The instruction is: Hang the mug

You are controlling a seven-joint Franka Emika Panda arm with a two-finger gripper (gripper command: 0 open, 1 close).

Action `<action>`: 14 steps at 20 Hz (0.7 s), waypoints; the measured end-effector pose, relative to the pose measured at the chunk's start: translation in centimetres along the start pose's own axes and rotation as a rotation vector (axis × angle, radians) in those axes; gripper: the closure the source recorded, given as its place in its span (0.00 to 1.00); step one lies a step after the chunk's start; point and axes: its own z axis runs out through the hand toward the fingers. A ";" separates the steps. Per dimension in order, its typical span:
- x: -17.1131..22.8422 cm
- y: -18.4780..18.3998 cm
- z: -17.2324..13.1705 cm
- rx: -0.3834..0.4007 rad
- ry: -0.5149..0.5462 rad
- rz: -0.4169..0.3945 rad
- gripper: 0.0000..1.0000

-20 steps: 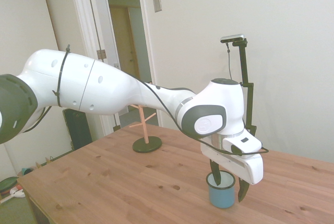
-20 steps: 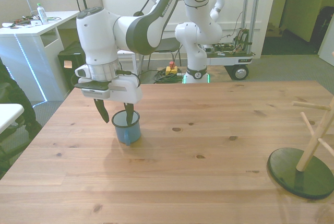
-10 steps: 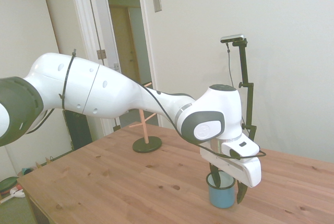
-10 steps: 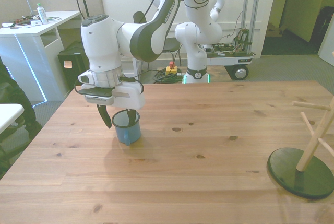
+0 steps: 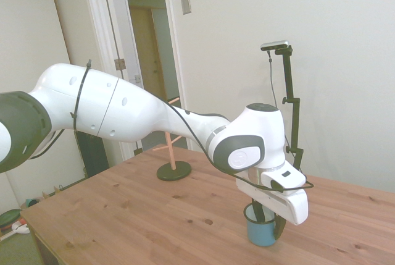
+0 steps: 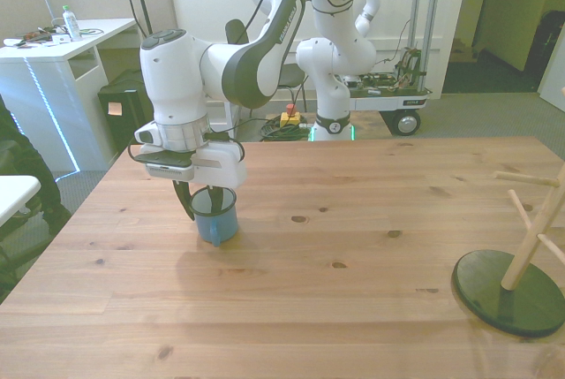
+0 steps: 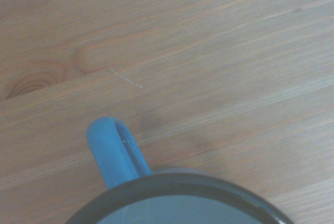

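— So, counting from the near side, what stands on the wooden table (image 6: 291, 308)?
— One wooden peg rack on a round dark base (image 6: 510, 286), near the edge at the front view's right, then one small light-blue enamel mug with a thin dark rim (image 6: 214, 216), upright toward the front view's left.
— Anything in the mug?
— One dark finger (image 6: 217, 197) of the white arm's two-finger gripper (image 6: 201, 200) dips inside; the other stands just outside the wall, so the claw straddles the mug's rim, unclenched. Close up, the blue loop handle (image 7: 112, 151) juts over bare planks.
— Room to move?
— Wide bare wood lies between mug and rack, which stand well apart.
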 end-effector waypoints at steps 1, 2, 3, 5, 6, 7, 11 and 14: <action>0.0 0.0 0.0 0.000 0.000 0.000 1.00; 0.0 0.0 0.0 -0.001 0.000 0.000 1.00; 0.0 0.0 0.1 -0.001 -0.001 0.000 1.00; -0.1 0.0 0.1 -0.002 -0.002 0.000 1.00; -0.1 0.0 0.2 -0.002 -0.001 0.000 1.00; -0.1 0.0 0.3 -0.001 0.000 -0.001 1.00; -0.3 0.1 0.2 0.001 0.001 -0.001 1.00; -0.4 0.1 -0.2 0.008 0.009 -0.002 1.00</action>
